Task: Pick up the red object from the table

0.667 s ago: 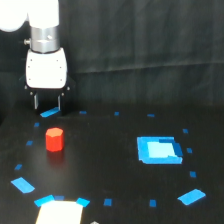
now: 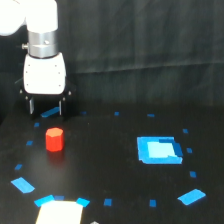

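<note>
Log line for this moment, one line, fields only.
phase: approach | gripper: open, empty, above and behind target | red object: upright on table, not grasped | blue rectangle: toward exterior view's right, apart

Gripper [image 2: 46,107], jaws apart, hangs above the red object [image 2: 54,139] on the table [image 2: 110,165].

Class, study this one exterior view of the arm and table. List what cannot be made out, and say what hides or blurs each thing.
- Pale rectangle: cut off by the bottom edge.
- White arm: cut off by the top and left edges.
- Claw: dark fingers blur into the black backdrop cloth; gap unclear.
- Small red-orange stubby block: far side hidden; blur leaves its shape uncertain.
</note>
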Tool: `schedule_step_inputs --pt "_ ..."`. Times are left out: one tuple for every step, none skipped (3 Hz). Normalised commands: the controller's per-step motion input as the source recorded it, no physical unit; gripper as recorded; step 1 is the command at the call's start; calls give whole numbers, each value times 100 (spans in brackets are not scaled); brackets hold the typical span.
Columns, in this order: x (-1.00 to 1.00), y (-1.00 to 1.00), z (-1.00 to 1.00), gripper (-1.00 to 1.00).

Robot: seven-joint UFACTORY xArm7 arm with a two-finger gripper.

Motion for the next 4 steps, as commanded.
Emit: schedule_step_inputs --pt "20 -100 13 64" --pt "75 -100 40 76" --pt "100 -100 19 100" --pt "31 -77 -64 93"
